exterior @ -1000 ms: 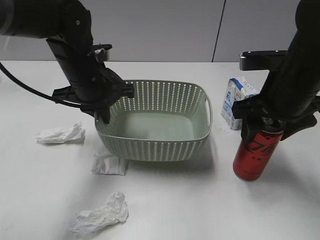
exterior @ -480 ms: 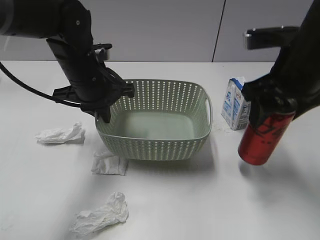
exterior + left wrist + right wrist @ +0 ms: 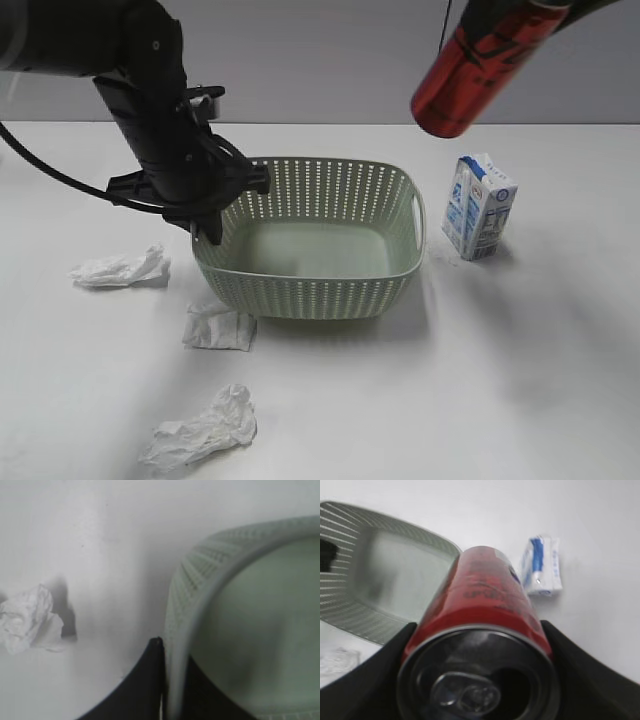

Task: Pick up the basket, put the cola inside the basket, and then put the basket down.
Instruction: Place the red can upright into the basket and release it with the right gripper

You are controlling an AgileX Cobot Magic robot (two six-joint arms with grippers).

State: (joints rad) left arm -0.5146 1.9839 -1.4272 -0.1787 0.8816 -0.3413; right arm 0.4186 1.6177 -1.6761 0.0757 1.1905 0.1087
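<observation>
The white tabletop (image 3: 520, 400) carries everything. At its centre sits the pale sage-green rectangular plastic basket (image 3: 330, 290) with slotted walls, rounded corners and a cut-out handle on its 3 o'clock wall; its floor is bare. The black left arm (image 3: 160, 110) reaches down from 10 o'clock, and the left gripper (image 3: 212, 222) straddles the basket's 9 o'clock rim; in the left wrist view one dark finger (image 3: 150, 680) stands just outside the wall and another inside, pinching the rim (image 3: 176, 680) between them.

High at 1 o'clock, well above the table and above the basket's far right corner, hangs the tall slim red drink can (image 3: 470, 70) with black lettering, tilted with its base pointing down toward 7 o'clock. The right gripper (image 3: 477, 677) clamps it: the right wrist view shows a dark finger pressed against each side of the can near its silver pull-tab top.

At 3 o'clock, near the basket but apart from it, stands a small white-and-blue milk carton (image 3: 480, 207). Three crumpled white tissues lie on the table: one at 9 o'clock (image 3: 122, 268), one just beside the basket's near left corner (image 3: 218, 327), one at 7 o'clock (image 3: 200, 430).
</observation>
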